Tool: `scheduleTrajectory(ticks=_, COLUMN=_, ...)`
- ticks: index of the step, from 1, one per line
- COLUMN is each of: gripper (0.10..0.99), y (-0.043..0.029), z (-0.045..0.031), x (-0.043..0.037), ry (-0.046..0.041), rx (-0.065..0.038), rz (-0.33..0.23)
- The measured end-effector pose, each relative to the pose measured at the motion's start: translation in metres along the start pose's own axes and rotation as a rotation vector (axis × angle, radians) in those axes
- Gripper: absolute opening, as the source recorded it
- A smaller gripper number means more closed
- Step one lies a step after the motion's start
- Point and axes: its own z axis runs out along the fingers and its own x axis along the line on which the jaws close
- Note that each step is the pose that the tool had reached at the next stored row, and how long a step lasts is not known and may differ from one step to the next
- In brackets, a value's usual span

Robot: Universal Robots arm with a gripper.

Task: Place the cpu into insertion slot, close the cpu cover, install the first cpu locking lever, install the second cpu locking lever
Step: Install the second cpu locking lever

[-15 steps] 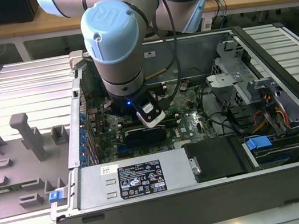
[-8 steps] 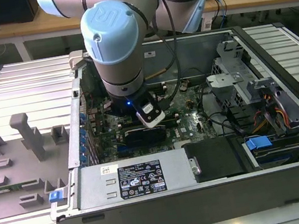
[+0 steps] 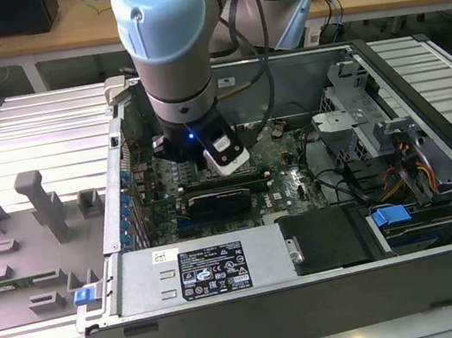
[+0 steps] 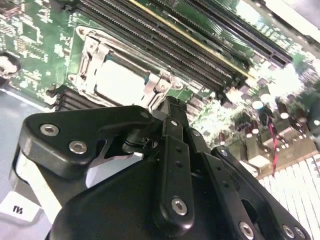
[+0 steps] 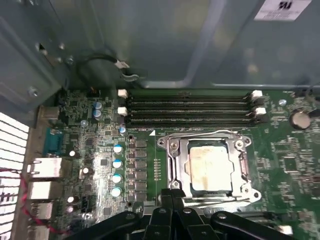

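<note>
One arm: reaching down into the open computer case [image 3: 431,141], which is lying on the slatted counter [image 3: 27,134] in the exterior view.
Claw: its black fingers [image 4: 172,145] are sitting pressed together at the tips with nothing between them; in both wrist views the claw [image 5: 175,194] is hovering right at the near edge of the socket.
Cpu: the pale silver-grey chip [image 5: 210,169] is sitting flat inside the socket, just ahead of the claw tips; it is also showing bright in the second wrist view [image 4: 120,80].
Insertion slot: the square socket [image 5: 172,165] is lying on the green circuit board [image 5: 150,135], immediately beyond the claw.
Cpu cover: the silvery frame plate [image 5: 240,167] is lying down flat around the chip, its edge closest to the claw touching or nearly touching the tips.
Memory slots: long black slots [image 5: 190,110] are running beyond the socket, farther from the claw.
Locking levers: cannot tell their position.
</note>
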Motion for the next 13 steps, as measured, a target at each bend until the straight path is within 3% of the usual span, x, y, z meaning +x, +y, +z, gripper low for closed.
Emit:
scheduleTrajectory(ticks=2, gripper=0.106, y=0.0007, z=-0.0023, x=-0.0022, ry=0.0010, rx=0.042, rz=-0.002)
scheduleTrajectory(ticks=3, gripper=0.106, y=0.0008, z=-0.0021, x=-0.0063, ry=0.0020, rx=0.049, rz=0.000)
scheduleTrajectory(ticks=10, gripper=0.106, y=0.0009, z=-0.0004, x=-0.0322, ry=0.0059, rx=0.054, rz=0.002)
scheduleTrajectory(ticks=13, gripper=0.106, y=0.0018, z=0.0004, x=-0.0390, ry=0.0081, rx=0.066, rz=0.003)
